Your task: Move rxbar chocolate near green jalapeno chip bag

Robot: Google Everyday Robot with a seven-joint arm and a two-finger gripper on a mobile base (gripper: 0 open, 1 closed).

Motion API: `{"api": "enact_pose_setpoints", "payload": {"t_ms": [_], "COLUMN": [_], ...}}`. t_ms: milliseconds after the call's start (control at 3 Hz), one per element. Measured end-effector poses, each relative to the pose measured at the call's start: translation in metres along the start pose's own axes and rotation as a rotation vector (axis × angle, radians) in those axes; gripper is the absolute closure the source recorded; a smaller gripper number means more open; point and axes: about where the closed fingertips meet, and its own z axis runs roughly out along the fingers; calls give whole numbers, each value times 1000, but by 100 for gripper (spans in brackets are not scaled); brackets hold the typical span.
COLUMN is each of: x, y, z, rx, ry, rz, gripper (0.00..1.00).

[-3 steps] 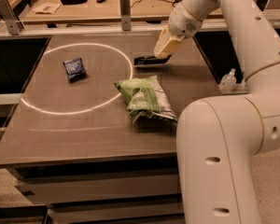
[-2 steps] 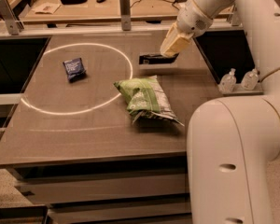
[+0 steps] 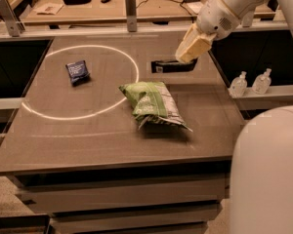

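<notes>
The rxbar chocolate (image 3: 173,66), a slim dark bar, is held above the table (image 3: 88,140) at the back right. The green jalapeno chip bag (image 3: 154,104) lies crinkled near the table's middle, a short way in front of and to the left of the bar, not touching it. My gripper (image 3: 191,47) holds the bar by its right end. My white arm reaches down to it from the upper right.
A small dark blue packet (image 3: 77,72) lies inside a white circle (image 3: 80,115) marked on the left of the table. Two small clear bottles (image 3: 239,84) stand on a ledge at the right. A cluttered bench (image 3: 88,4) runs behind the table.
My gripper has moved up and to the right, with the bar. The bar is held above the table behind the green bag. The bag has not moved.
</notes>
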Motion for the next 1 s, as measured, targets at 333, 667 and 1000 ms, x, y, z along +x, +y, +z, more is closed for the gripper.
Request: {"api": "enact_pose_setpoints", "payload": {"t_ms": [333, 667, 1000], "x": [1, 10, 12], "y": [35, 63, 63], "z": [1, 24, 32], "rx": [-15, -75, -81], "ry": [10, 0, 1], "rz": [54, 115, 120], "gripper": [100, 100, 81]}}
